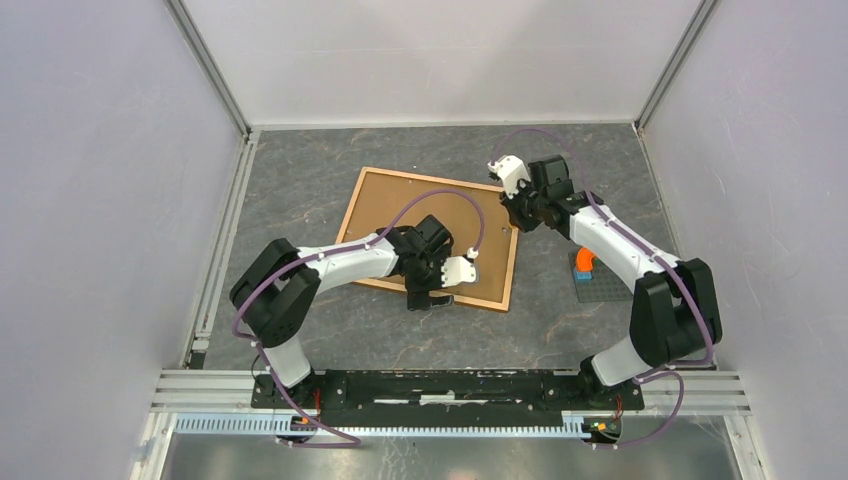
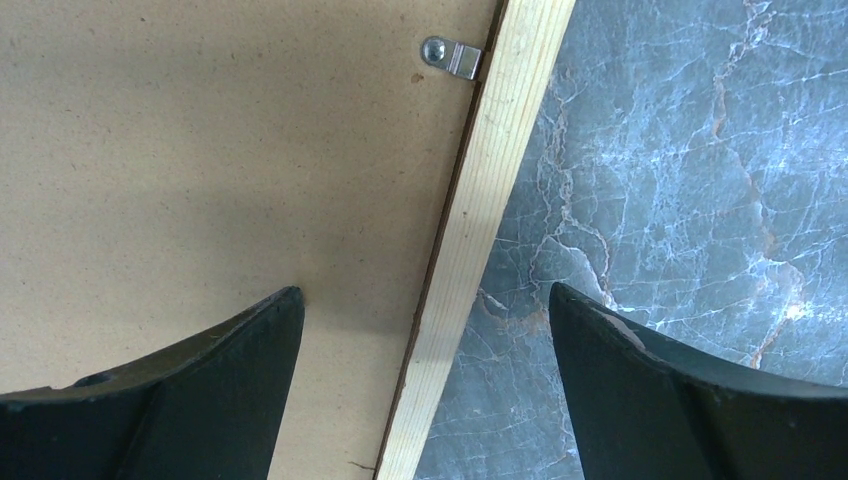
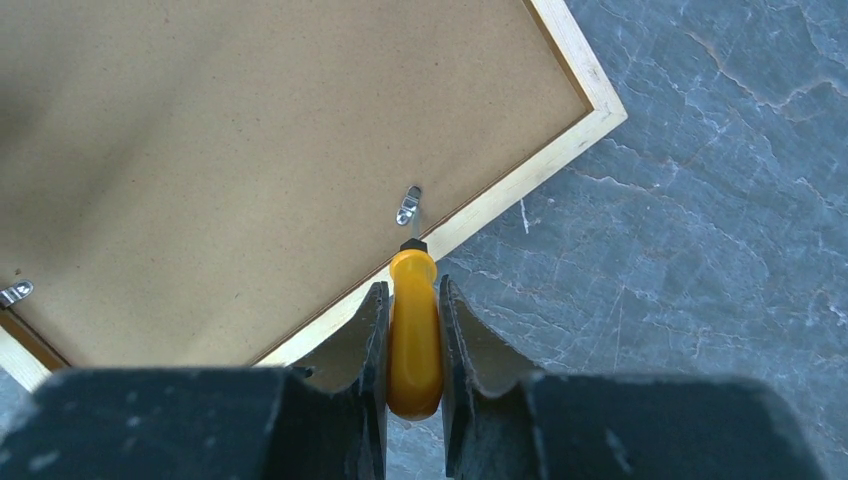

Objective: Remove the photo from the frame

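Since the frame (image 1: 390, 200) lies face down on the table (image 3: 700, 200) with its back panel (image 3: 200, 150) seated inside the moulding (image 2: 480, 230), I judge the job early: nothing lifted out yet.

- The photo: not visible in any view. Presumably under the panel, face to the table; cannot confirm.
- My right gripper (image 3: 412, 283): clenched on the yellow handle of a screwdriver (image 3: 414, 340), the shaft pointing at a metal clip (image 3: 408, 205) just inside the moulding. Tip looks to be at the clip; whether it actually touches, I cannot tell.
- My left gripper (image 2: 425, 300): released, jaws wide and holding nothing, straddling the frame's edge, one finger above the panel and the other above bare table.
- Left to do, as I read it: turn or pry the clips aside, lift the panel off, then take the print out.

Counts:
- Frames: one. Back panels: one.
- Screwdrivers: one.
- Clips: two in the right wrist view, the second (image 3: 15, 293) at the far left edge; one (image 2: 452, 57) in the left wrist view. Whether that one repeats either of the others, I cannot say.
- Off to the right, well apart from the frame: one grey baseplate (image 1: 610, 288) with two blocks on it, one orange and one blue.
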Controlling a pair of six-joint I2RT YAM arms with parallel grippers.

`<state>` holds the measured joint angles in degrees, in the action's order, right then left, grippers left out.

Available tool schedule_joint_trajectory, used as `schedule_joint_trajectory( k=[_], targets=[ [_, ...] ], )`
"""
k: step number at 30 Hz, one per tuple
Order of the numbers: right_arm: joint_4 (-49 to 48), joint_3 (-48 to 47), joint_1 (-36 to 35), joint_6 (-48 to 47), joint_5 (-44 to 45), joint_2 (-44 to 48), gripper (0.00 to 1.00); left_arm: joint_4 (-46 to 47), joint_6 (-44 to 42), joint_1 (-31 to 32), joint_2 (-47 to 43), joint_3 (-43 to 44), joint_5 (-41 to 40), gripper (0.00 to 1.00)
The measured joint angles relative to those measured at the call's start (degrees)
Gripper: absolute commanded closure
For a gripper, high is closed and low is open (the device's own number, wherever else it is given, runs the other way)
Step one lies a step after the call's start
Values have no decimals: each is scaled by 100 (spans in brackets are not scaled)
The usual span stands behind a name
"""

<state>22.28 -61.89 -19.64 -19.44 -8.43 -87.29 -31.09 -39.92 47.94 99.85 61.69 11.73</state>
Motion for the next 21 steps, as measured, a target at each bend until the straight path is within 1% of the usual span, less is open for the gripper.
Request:
schedule_joint_trajectory(
  k=[4, 9, 12, 15, 21],
  targets=[
    [20, -24, 186, 4, -291, 0, 100, 9, 9, 4, -15, -15, 22, 1],
    [127, -166, 455, 66, -966, -9, 100, 17, 68, 2, -39, -28, 50, 0],
    [118, -214, 533, 116, -1200, -9, 100, 44, 90, 2, -52, -55, 61, 0],
    [116, -214, 546, 131, -1154, -9, 100, 57, 96, 2, -59, -66, 61, 0],
    [87, -214, 509, 116, -610, -9, 100, 72, 151, -2, -61, -66, 59, 0]
  ],
)
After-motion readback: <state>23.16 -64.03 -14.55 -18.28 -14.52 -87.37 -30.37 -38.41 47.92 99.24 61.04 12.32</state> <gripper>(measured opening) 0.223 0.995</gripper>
